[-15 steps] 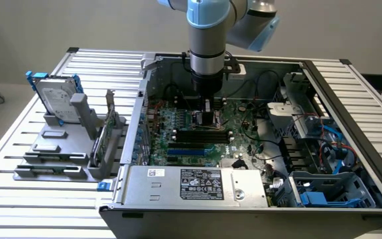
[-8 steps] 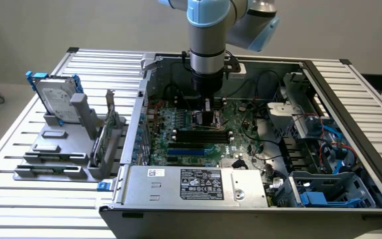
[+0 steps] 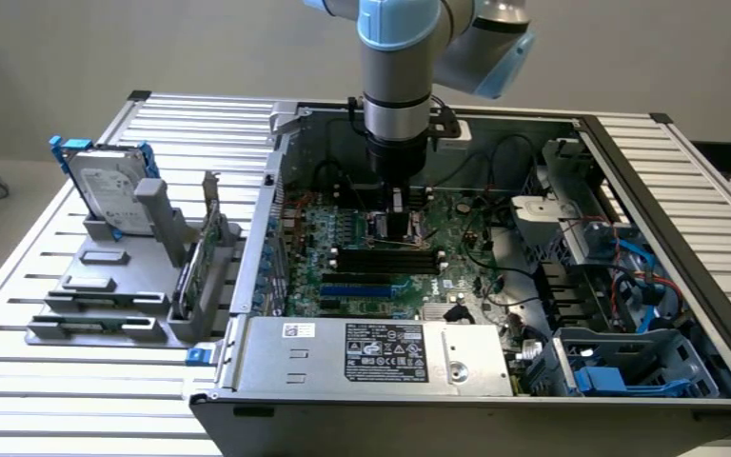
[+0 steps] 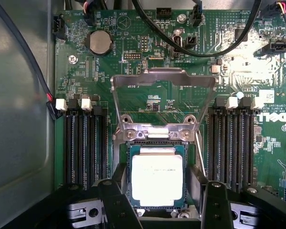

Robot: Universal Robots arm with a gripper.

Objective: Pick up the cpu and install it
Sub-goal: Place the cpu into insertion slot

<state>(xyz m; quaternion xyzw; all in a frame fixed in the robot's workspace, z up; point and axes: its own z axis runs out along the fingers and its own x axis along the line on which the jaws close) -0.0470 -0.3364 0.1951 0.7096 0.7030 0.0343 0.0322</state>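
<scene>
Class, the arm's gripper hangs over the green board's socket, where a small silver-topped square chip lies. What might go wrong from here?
The silver-topped square cpu may sit slightly askew in the dark-framed socket; pressing could harm contacts. The open silver metal retention frame stands beside the gripper, which might snag it.

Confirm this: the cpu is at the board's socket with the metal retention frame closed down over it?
Not quite. The wrist view shows the metal retention frame swung open, away from the socket; the cpu is at the socket, uncovered.

Cpu (image 4: 157,179) seemingly in socket (image 4: 128,162), between memory slots (image 4: 83,143)
</scene>
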